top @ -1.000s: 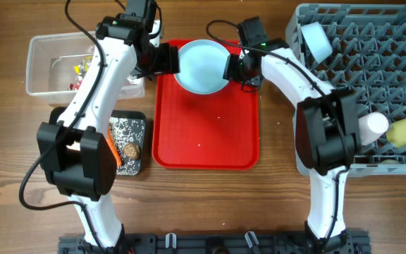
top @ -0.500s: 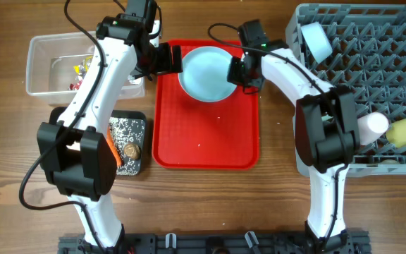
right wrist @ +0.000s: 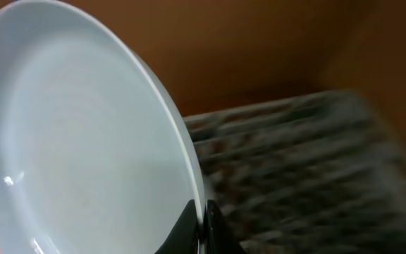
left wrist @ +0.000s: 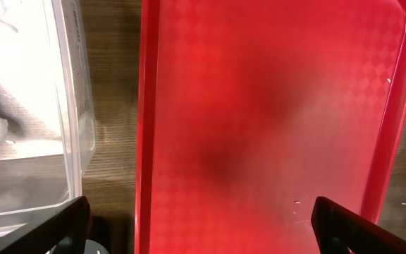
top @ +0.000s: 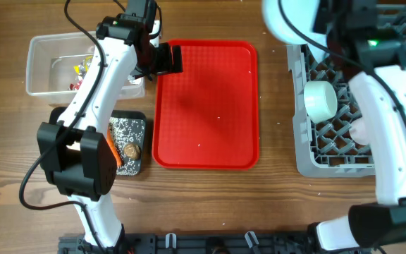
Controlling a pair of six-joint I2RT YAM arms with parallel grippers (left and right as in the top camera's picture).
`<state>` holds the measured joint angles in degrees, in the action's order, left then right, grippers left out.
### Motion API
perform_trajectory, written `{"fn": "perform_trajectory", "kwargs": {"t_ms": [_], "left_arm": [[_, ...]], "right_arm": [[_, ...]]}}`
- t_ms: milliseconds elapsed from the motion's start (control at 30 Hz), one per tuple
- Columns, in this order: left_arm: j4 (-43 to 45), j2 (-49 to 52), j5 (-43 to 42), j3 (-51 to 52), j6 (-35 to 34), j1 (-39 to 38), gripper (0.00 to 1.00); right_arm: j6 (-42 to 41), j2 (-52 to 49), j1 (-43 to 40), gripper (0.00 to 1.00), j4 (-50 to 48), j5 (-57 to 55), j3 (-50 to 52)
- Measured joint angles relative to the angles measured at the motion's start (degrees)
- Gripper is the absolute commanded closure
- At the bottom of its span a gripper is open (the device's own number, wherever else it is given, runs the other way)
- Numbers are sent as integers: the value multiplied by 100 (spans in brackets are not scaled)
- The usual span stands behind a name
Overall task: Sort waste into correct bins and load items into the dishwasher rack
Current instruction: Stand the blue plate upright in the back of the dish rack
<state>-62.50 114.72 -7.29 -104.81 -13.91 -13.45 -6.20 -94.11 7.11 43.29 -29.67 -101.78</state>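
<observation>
Brown wood-grain surface, red tray by its top edge. Left fingers spread wide, empty, at the tray's top-left corner. Right fingers pinch the light blue plate above the dishwasher rack, top-right corner.

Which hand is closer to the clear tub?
Left. The left hand hovers at the red tray's edge, just beside the tub; the right hand holds a plate far over at the rack.

tub far left, shallow tray just before it, large flat tray mid-table, rack at right
</observation>
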Motion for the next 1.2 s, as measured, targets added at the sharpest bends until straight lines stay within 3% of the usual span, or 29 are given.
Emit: {"fn": "perform_trajectory", "kwargs": {"t_ms": [267, 467, 700, 733, 800, 833, 867, 933, 1200], "left_arm": [[0, 0, 0, 0, 0, 0, 0], [-2, 0, 0, 0, 0, 0, 0], [0, 0, 0, 0, -2, 0, 0], [0, 0, 0, 0, 0, 0, 0], [0, 0, 0, 0, -2, 0, 0], [0, 0, 0, 0, -2, 0, 0], [0, 0, 0, 0, -2, 0, 0], [0, 0, 0, 0, -2, 0, 0], [0, 0, 0, 0, -2, 0, 0]], "right_arm": [[1952, -116, -1049, 96, 0, -1711, 0], [2603, -826, -1425, 96, 28, -1786, 2], [2809, -1464, -1447, 96, -321, -1569, 7], [2824, -1532, -1445, 92, -321, -1486, 7], [2844, -1565, -1445, 39, -326, -1381, 7], [2844, -1585, -1445, 20, -328, -1342, 7], [2844, -1596, -1447, 6, -317, -1257, 7], [2839, -1596, -1445, 1, -310, -1049, 7], [1878, -1593, -1445, 0, -109, -684, 7]]}}
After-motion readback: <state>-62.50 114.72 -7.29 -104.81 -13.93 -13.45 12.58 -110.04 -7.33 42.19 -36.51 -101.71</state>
